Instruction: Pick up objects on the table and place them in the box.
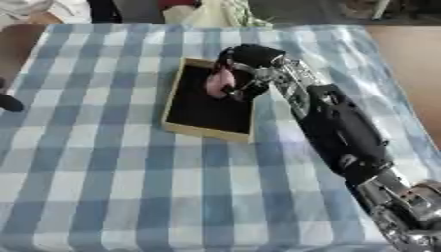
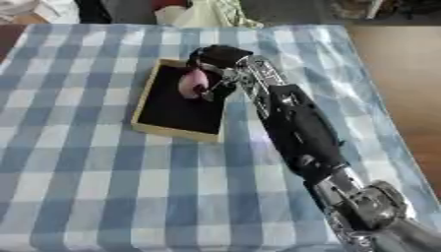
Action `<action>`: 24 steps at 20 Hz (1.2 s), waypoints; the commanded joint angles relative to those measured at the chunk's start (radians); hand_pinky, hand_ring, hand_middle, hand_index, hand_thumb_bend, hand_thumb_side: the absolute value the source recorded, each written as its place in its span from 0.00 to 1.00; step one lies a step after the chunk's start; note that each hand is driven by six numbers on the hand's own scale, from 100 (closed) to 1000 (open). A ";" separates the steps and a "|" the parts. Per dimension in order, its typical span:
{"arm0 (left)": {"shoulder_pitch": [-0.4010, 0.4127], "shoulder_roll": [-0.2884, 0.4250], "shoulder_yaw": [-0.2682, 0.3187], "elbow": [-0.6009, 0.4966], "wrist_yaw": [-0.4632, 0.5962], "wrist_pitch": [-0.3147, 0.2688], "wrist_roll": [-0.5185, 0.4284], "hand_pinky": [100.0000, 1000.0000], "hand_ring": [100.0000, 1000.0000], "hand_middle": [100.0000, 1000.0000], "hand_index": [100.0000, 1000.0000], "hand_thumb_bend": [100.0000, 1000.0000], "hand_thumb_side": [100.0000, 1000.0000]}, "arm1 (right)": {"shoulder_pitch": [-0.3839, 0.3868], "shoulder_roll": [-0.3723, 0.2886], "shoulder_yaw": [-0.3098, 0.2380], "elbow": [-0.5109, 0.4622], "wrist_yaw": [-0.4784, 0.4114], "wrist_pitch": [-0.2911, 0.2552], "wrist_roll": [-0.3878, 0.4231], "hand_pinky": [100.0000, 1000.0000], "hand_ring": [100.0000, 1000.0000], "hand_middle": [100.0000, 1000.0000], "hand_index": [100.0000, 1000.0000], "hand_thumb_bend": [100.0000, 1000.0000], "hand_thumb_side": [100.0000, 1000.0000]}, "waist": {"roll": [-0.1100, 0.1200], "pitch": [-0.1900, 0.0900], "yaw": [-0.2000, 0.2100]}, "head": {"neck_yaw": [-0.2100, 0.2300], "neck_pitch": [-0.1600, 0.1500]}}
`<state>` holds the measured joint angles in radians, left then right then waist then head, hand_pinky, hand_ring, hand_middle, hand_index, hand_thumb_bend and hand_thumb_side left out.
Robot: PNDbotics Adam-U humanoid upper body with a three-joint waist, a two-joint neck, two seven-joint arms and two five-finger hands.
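Observation:
A shallow box point(image 1: 185, 129) with a tan rim and a black inside lies on the blue-and-white checked cloth, left of centre. My right hand point(image 1: 245, 61) reaches in from the lower right and hangs over the box's far right corner. Its fingers are curled round a small pink object point(image 1: 218, 81), held above the black inside. A dark rounded shape point(image 1: 9, 102) at the left edge of the left eye view may be my left hand; too little of it shows to tell.
The checked cloth point(image 1: 129, 187) covers the table. My right arm point(image 2: 297, 128) crosses the right half of it. Bare wooden table point(image 2: 405, 74) shows to the right of the cloth. Light and dark things lie beyond the far edge.

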<state>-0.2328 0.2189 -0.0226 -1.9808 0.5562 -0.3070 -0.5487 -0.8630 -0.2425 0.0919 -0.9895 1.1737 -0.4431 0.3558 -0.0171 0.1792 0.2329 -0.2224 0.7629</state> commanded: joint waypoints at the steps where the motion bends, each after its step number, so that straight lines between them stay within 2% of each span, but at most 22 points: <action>1: -0.006 0.007 -0.001 -0.019 -0.002 0.003 -0.005 0.59 0.72 0.66 0.74 0.00 0.56 | -0.026 -0.017 -0.009 -0.007 0.016 -0.002 0.009 0.84 0.79 0.78 0.82 0.00 0.01 | 0.005 -0.013 -0.001 | -0.004 -0.007; 3: -0.005 0.008 0.001 -0.019 -0.005 0.004 -0.004 0.59 0.72 0.66 0.74 0.00 0.56 | -0.023 -0.024 -0.011 -0.018 0.027 -0.018 0.024 0.85 0.82 0.80 0.84 0.00 0.11 | 0.004 -0.012 -0.002 | -0.005 -0.009; 7: -0.004 0.008 0.002 -0.019 -0.008 0.005 -0.005 0.59 0.72 0.67 0.74 0.00 0.56 | -0.019 -0.043 -0.022 -0.082 0.049 -0.037 0.050 0.89 0.91 0.86 0.90 0.00 0.39 | 0.003 -0.013 -0.006 | -0.001 -0.008; 10: -0.004 0.009 0.002 -0.019 -0.008 0.005 -0.005 0.59 0.72 0.67 0.74 0.00 0.56 | -0.023 -0.055 -0.035 -0.136 0.060 -0.038 0.070 0.90 0.93 0.88 0.91 0.00 0.50 | 0.004 -0.016 -0.009 | 0.002 -0.007; 17: -0.001 0.011 0.003 -0.019 -0.006 0.004 -0.004 0.59 0.72 0.67 0.74 0.00 0.56 | -0.042 -0.102 -0.064 -0.283 0.001 -0.024 0.094 0.90 0.90 0.86 0.90 0.00 0.40 | 0.007 -0.023 -0.017 | 0.007 -0.003; 24: 0.001 0.018 0.007 -0.019 -0.007 0.001 0.002 0.59 0.72 0.67 0.74 0.00 0.56 | -0.029 -0.211 -0.097 -0.453 -0.166 0.041 0.084 0.88 0.82 0.82 0.87 0.00 0.32 | 0.005 -0.030 -0.030 | 0.024 0.003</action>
<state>-0.2267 0.2188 -0.0221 -1.9808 0.5530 -0.3054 -0.5500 -0.8765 -0.4060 0.0107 -1.3962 1.0422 -0.4156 0.4426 -0.0146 0.1664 0.2025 -0.2038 0.7630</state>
